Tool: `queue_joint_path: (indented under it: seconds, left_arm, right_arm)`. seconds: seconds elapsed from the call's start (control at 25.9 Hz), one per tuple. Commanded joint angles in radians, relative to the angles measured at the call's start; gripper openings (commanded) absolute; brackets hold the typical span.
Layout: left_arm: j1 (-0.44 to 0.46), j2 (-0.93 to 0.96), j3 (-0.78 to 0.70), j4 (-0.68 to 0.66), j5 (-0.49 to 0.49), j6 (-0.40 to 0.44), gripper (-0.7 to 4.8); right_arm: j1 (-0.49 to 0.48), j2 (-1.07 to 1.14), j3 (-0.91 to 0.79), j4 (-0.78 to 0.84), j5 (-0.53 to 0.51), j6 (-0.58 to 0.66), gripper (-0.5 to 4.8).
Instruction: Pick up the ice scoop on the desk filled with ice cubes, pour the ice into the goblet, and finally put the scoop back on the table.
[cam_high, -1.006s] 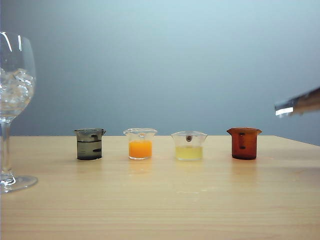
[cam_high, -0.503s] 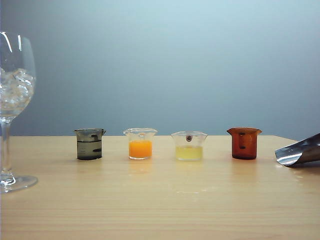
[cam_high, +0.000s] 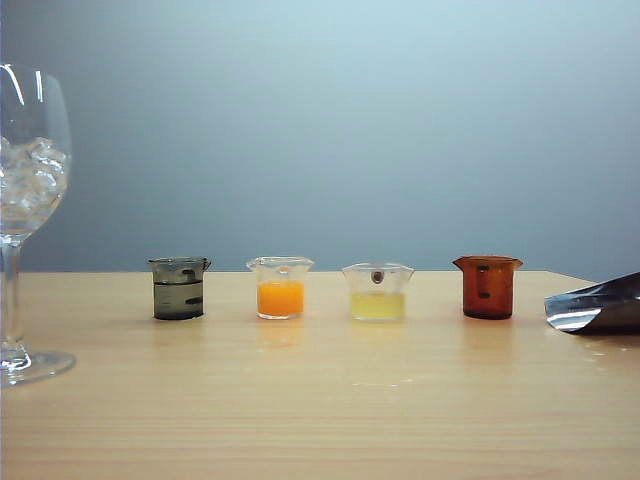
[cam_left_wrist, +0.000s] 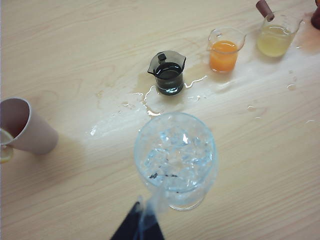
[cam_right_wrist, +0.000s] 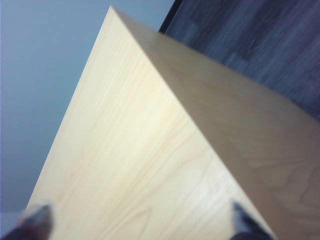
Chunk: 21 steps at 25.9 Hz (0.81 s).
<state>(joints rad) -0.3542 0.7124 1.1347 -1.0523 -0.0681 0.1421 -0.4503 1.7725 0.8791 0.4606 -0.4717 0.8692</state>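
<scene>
Exterior view: four beakers (cam_high: 180, 288), one goblet (cam_high: 28, 215).

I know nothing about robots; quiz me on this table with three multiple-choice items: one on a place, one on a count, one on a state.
1. Where does the shiny stainless-steel ice scoop lie?
A. On the light wood-grain table at the exterior view's right edge
B. Over the glass
C. Between the beakers

2. How many small beakers stand in the back row?
A. Two
B. Four
C. Six

3. What does the tall clear stemmed goblet hold?
A. Orange liquid
B. Nothing
C. Clear ice cubes

Answers: 1 A, the scoop rests on the tabletop beside the brown beaker. 2 B, grey, orange, yellow and brown ones stand in line. 3 C, glassy chunks fill its bowl in both views.

The right gripper has its fingers spread wide, holding nothing; the left gripper shows only as a dark tip near the goblet.
</scene>
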Motion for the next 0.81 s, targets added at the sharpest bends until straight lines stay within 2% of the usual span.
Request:
queue_joint_path:
  seconds: [0.04, 0.23, 0.39, 0.43, 0.5, 0.54, 0.58, 0.73, 0.81]
  left_arm:
    - [0.000, -0.002, 0.004, 0.007, 0.002, 0.000, -0.04]
    - [0.000, -0.002, 0.004, 0.007, 0.002, 0.000, -0.04]
    - [0.000, -0.002, 0.004, 0.007, 0.002, 0.000, -0.04]
    - [0.000, -0.002, 0.004, 0.007, 0.002, 0.000, -0.04]
    - [0.000, -0.002, 0.004, 0.007, 0.001, 0.000, -0.04]
    - [0.000, -0.002, 0.004, 0.006, 0.002, 0.000, -0.04]
    - [0.000, -0.002, 0.004, 0.007, 0.002, 0.000, -0.04]
    - [0.000, -0.002, 0.004, 0.007, 0.013, 0.000, -0.04]
    - [0.000, -0.002, 0.004, 0.007, -0.025, 0.000, -0.04]
  right_arm:
    - [-0.012, -0.040, -0.005, -0.061, -0.002, -0.018, 4.79]
    - [-0.064, -0.100, -0.065, -0.061, -0.048, -0.033, 4.79]
    - [-0.132, -0.196, -0.142, -0.064, -0.138, -0.029, 4.79]
    - [-0.144, -0.225, -0.161, -0.066, -0.183, -0.027, 3.77]
    - [-0.160, -0.270, -0.185, -0.072, -0.242, -0.028, 0.83]
    - [-0.161, -0.305, -0.200, -0.073, -0.259, -0.032, -0.20]
    - [-0.160, -0.337, -0.211, -0.075, -0.260, -0.032, -0.03]
    - [-0.127, -0.533, -0.246, -0.083, -0.306, -0.059, -0.08]
    - [-0.080, -0.644, -0.246, -0.118, -0.303, -0.066, -0.08]
